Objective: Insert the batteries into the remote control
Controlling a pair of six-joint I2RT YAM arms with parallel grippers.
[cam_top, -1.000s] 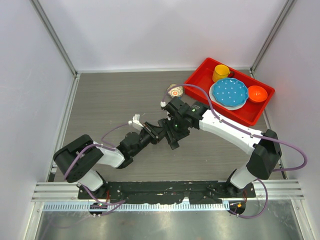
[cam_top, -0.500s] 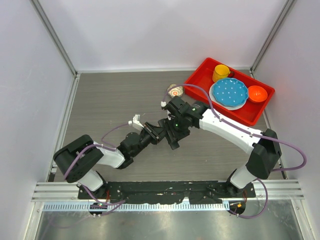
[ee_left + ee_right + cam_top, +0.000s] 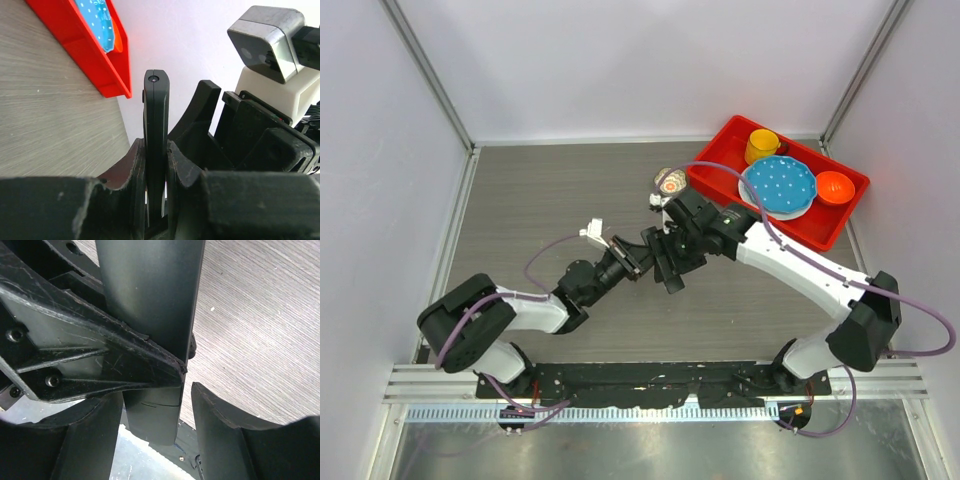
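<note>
**Left hand clamps remote, right jaws parted round it**

I see the left gripper point(image 3: 156, 145) closed tight on the remote control point(image 3: 156, 100). It is pinched edge-on, and its rounded end sticks out past the fingertips. From above, the remote is mid-table point(image 3: 540, 200), buried between the two wrists and mostly hidden.

The right gripper point(image 3: 152, 415) comes in from the opposite side with its jaws apart, straddling the remote. One finger point(image 3: 225, 435) shows a clear gap. The other side is too dark, so I can't tell if it touches.

A red tray point(image 3: 100, 55) sits far right. A small round dish point(image 3: 669, 181) is just beside the tray's corner. Its contents are too small, so I can't make out the batteries.
</note>
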